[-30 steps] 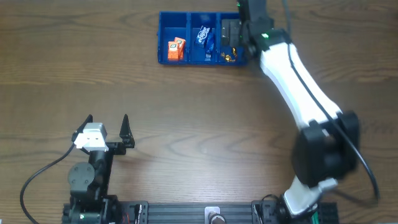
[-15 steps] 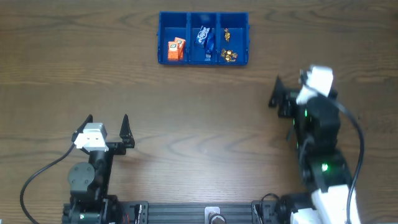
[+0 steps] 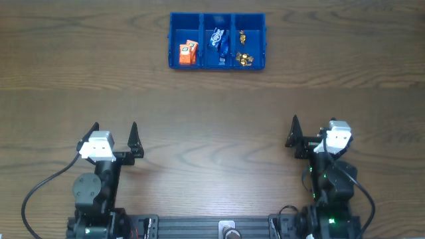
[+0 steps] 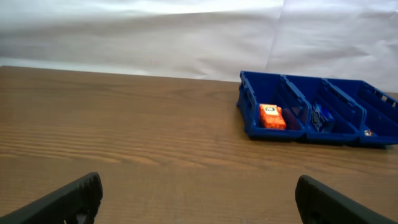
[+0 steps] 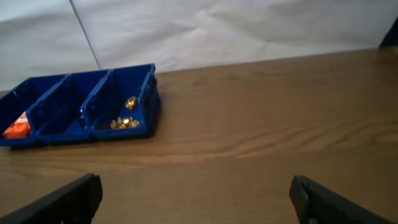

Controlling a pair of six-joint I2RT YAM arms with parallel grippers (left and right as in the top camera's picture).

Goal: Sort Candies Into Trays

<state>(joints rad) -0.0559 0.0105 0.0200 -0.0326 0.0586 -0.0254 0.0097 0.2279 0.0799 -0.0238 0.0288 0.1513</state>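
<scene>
Wood-grain surface (image 3: 212, 113), brown. Blue tray (image 3: 172, 40), three compartments, at the far middle of the surface. Left arm (image 3: 98, 147) and right arm (image 3: 330, 143), at the near edge, well apart from the tray; jaws of both released, grasping nothing. Blue candies (image 3: 219, 41), middle compartment. Gold candies (image 3: 243, 52), right compartment. Orange candy (image 3: 188, 53), left compartment.
</scene>
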